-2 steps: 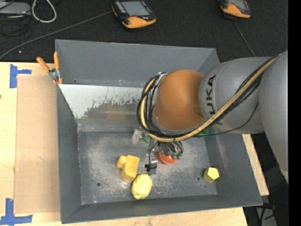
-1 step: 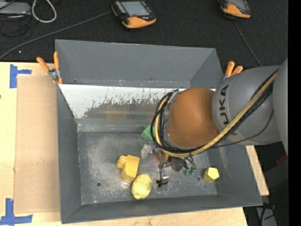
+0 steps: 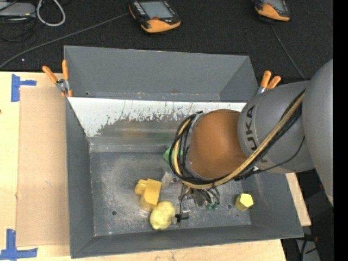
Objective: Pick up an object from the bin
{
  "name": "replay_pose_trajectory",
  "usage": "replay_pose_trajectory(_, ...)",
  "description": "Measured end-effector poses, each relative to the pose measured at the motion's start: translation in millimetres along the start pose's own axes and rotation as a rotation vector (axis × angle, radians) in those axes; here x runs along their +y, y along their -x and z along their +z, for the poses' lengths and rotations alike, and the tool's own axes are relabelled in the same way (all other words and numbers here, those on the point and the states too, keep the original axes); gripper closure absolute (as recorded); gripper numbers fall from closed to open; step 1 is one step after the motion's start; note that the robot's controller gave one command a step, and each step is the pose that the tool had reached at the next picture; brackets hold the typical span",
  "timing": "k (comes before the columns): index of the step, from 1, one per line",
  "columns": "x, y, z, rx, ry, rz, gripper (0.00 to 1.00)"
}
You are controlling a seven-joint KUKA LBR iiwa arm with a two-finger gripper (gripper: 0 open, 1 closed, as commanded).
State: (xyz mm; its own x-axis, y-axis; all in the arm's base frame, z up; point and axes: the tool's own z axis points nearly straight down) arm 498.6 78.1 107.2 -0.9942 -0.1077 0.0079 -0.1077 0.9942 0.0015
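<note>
Three yellow lumps (image 3: 148, 192) (image 3: 161, 215) (image 3: 244, 201) (one round)

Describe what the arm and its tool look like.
The arm is thick, rounded and grey, lettered KUKA in black. An orange-brown dome cover caps the wrist, ringed by black cables; a tan cable crosses the arm. The tool is small, dark metal.

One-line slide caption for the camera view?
KUKA arm's gripper low in the grey metal bin, beside a pale yellow rounded lump and a yellow blocky piece.

Robotics lab: KUKA arm (image 3: 283, 129), metal bin (image 3: 157, 75), handheld devices (image 3: 155, 15).
</note>
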Motion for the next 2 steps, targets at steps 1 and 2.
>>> replay_pose_trajectory(1,-0.5,-4.1,2.7,0.001,0.001,-0.246,0.0)
replay_pose_trajectory(2,24.6,-15.5,23.5,-0.001,0.001,-0.208,0.0)
